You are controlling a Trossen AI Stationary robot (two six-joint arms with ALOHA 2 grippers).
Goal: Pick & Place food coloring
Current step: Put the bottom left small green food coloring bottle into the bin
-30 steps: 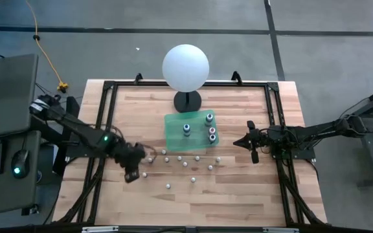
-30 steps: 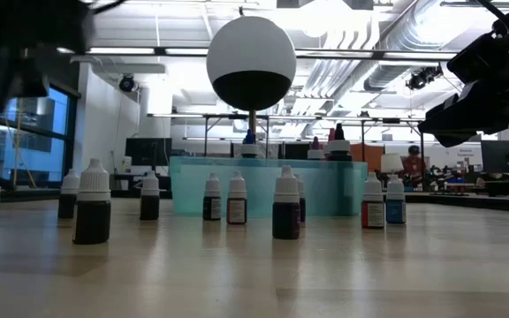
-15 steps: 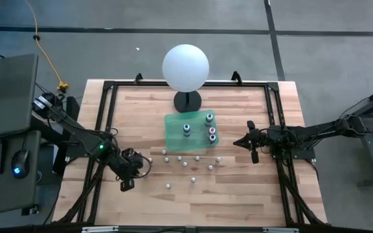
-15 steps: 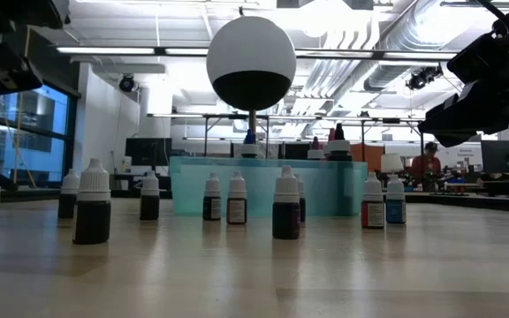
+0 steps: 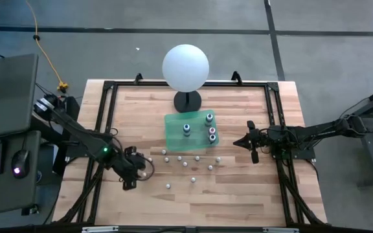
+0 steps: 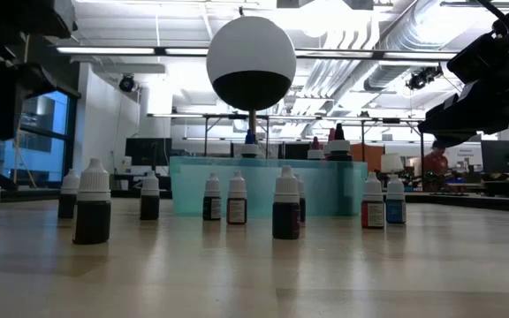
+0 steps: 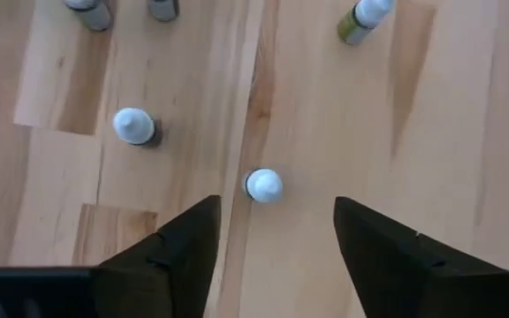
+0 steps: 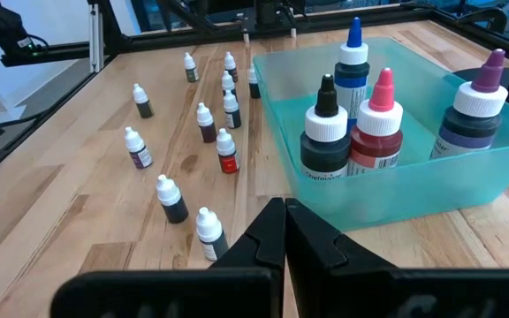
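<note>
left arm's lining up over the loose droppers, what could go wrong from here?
1. The left gripper hangs open over one white-capped dropper bottle; an off-centre descent could tip it.
2. A second bottle stands close by; a finger may clip it.
3. The right gripper, shut, waits beside the teal bin.

Left gripper (image 7: 272,234) part open, pointing down — right gripper (image 8: 285,234) closed.

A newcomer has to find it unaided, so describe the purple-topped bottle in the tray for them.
Find the big white sphere on its black stand; the teal tray lies on the table right beside it. Four dropper bottles stand inside, and the purple-topped bottle stands apart from the black-topped bottle, pink-topped bottle and blue-topped bottle. Only its pointed cap is purple.
</note>
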